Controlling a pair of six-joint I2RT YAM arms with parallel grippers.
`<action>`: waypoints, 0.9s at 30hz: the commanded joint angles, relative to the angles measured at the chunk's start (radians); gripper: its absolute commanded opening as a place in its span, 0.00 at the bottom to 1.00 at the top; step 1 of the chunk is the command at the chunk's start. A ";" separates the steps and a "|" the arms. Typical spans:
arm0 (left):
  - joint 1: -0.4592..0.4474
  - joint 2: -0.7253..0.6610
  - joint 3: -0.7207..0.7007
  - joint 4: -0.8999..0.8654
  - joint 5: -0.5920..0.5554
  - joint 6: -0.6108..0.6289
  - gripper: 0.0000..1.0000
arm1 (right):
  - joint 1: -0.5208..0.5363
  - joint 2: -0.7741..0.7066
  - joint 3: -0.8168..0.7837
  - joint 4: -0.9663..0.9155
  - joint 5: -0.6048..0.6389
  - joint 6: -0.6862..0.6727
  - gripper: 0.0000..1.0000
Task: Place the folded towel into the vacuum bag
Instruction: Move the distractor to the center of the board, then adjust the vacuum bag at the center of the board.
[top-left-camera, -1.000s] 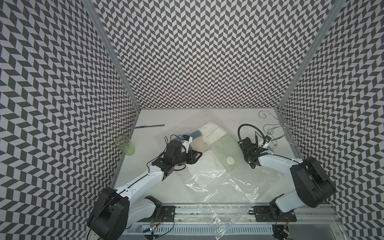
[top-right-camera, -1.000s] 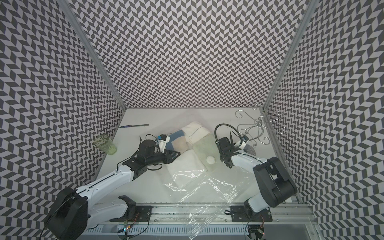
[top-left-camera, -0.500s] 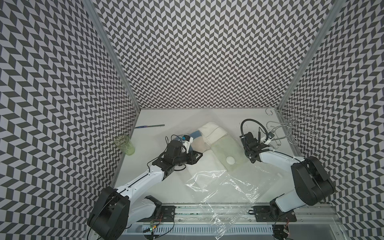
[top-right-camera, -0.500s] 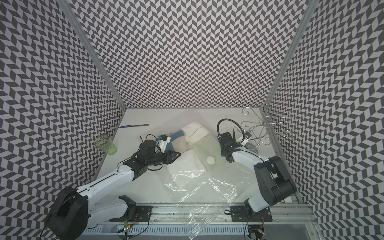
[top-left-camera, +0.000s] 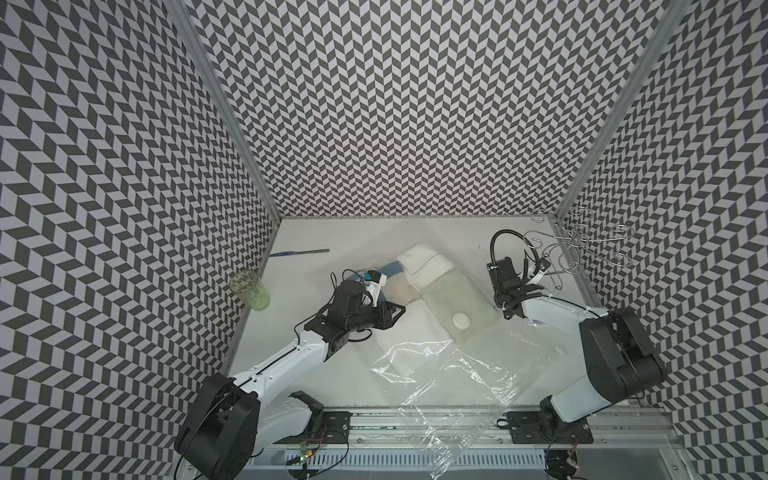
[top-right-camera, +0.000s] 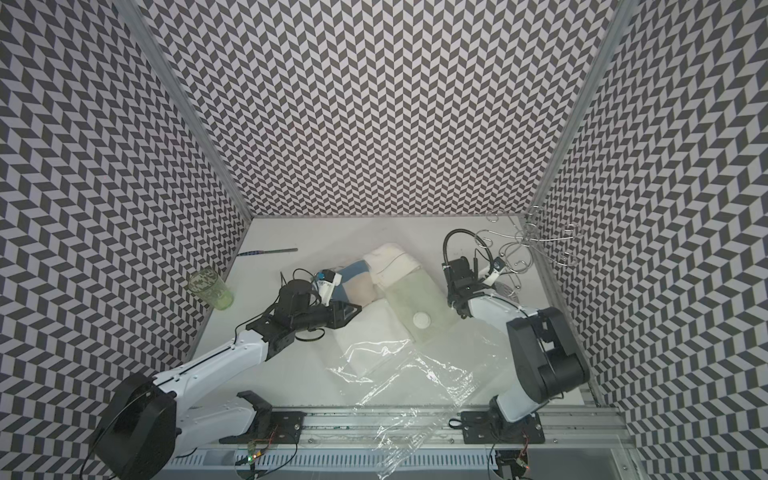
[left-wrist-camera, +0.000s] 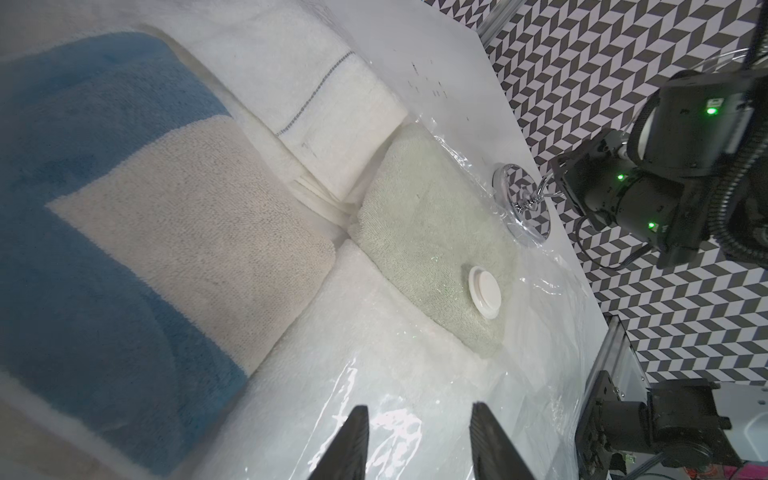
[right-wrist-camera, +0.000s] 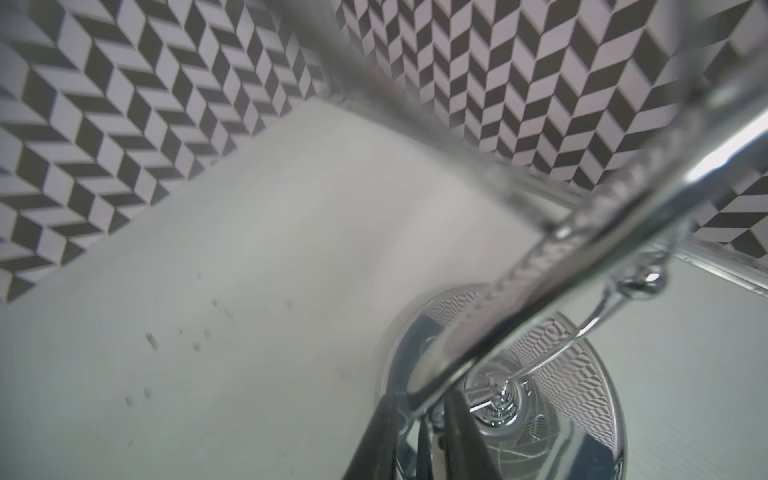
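Bag: large crinkly transparent plastic vacuum bag (top-left-camera: 453, 374), lying flat on the table (top-left-camera: 332, 232), its near end spilling past the front edge.
Valve: small round white cap (top-left-camera: 460, 331), facing up, over the green towel.
Towels: four folded, butted together under the plastic.
- pale green towel (top-left-camera: 451, 291)
- white stitched towel (top-left-camera: 424, 262)
- blue-and-beige towel (left-wrist-camera: 166, 232)
- fluffy white towel (left-wrist-camera: 374, 332)

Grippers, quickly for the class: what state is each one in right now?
Left gripper: open above the vacuum bag, holding nothing.
Right gripper: jaws straddle a rod of the chrome rack; grip cannot be told.
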 joint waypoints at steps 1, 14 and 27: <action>-0.005 -0.010 0.009 -0.013 0.001 0.021 0.43 | 0.025 0.089 0.064 0.013 -0.110 -0.058 0.26; -0.003 -0.021 0.017 -0.025 -0.012 0.031 0.43 | 0.105 0.109 0.025 -0.046 -0.150 -0.018 0.42; -0.006 0.092 -0.072 0.023 -0.164 -0.222 0.40 | 0.176 0.134 -0.016 -0.092 -0.281 0.015 0.31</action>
